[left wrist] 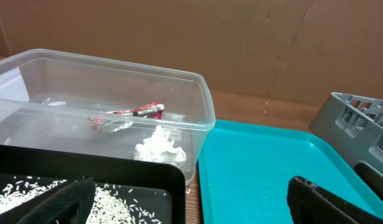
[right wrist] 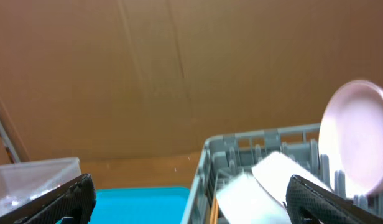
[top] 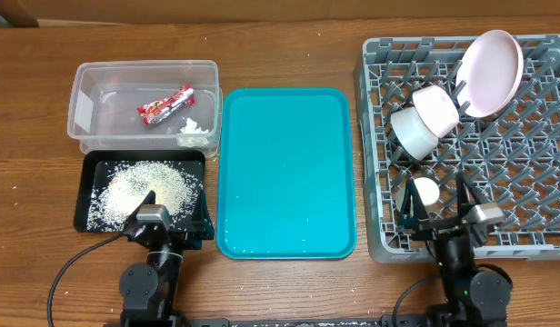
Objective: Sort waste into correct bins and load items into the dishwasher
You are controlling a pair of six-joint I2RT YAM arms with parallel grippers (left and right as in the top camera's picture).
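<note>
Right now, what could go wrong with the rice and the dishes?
The left pincer hangs open over the near corner of the black tray; a bump could tip it and scatter the rice. The right pincer is open close by the small cup in the rack, so a careless move might knock it over. The pink plate leans at the far corner and could slip.

Red wrapper, clear tub, white rice on black tray, teal serving tray, pink plate, grey rack.

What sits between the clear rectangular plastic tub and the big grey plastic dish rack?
A teal rectangular serving tray lies between tub and rack; the overhead view shows it.
</note>
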